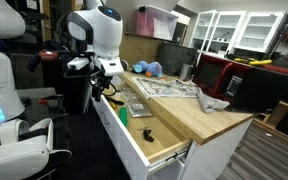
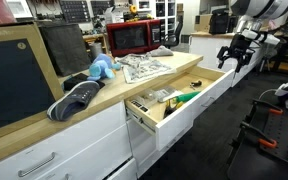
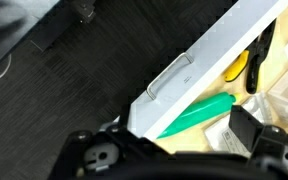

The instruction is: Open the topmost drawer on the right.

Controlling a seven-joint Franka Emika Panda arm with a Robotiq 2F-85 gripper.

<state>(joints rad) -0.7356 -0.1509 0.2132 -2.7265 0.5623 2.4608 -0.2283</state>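
Wooden countertop (image 1: pixel 204 122), topmost drawer (image 2: pixel 206 97) pulled out, claw (image 2: pixel 235 63) apparently spread, clear of handle (image 3: pixel 169 78).

Several drawers (image 2: pixel 199 108); one red microwave (image 2: pixel 134 37); one blue toy (image 2: pixel 102 68); perhaps one shoe (image 2: pixel 74 100).

The topmost drawer (image 3: pixel 224 48) stands open over dark carpet (image 3: pixel 74 90), a green item (image 3: pixel 199 113) inside.

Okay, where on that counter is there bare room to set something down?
Bare wood on the counter between the newspaper, the grey cloth and the front edge. Crowded around the blue toy and microwave.
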